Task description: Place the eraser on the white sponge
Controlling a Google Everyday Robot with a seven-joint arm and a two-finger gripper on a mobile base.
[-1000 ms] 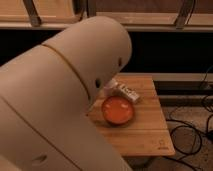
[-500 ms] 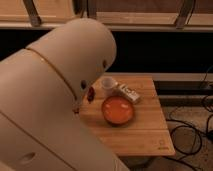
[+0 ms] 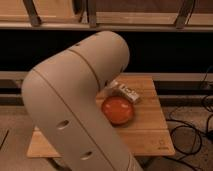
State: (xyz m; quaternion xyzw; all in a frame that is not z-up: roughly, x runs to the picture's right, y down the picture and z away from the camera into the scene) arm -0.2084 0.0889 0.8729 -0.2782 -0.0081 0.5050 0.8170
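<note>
The large cream-coloured, rounded robot arm housing [image 3: 75, 105] fills the left and centre of the frame and hides much of the light wooden slatted surface [image 3: 150, 135]. The pincer is not visible; it is either behind the arm housing or outside the frame, so its position and its state cannot be told.

Right of the housing, at frame centre, sits a shallow round orange bowl [image 3: 118, 110]. Above and right of the bowl lies a small white rectangular block with dark markings [image 3: 128, 93], probably the eraser, its long axis running from upper left to lower right. A pale object [image 3: 112, 86], a whitish cup, touches its upper-left end, partly hidden by the housing.

The direction from pincer to block cannot be determined.
</note>
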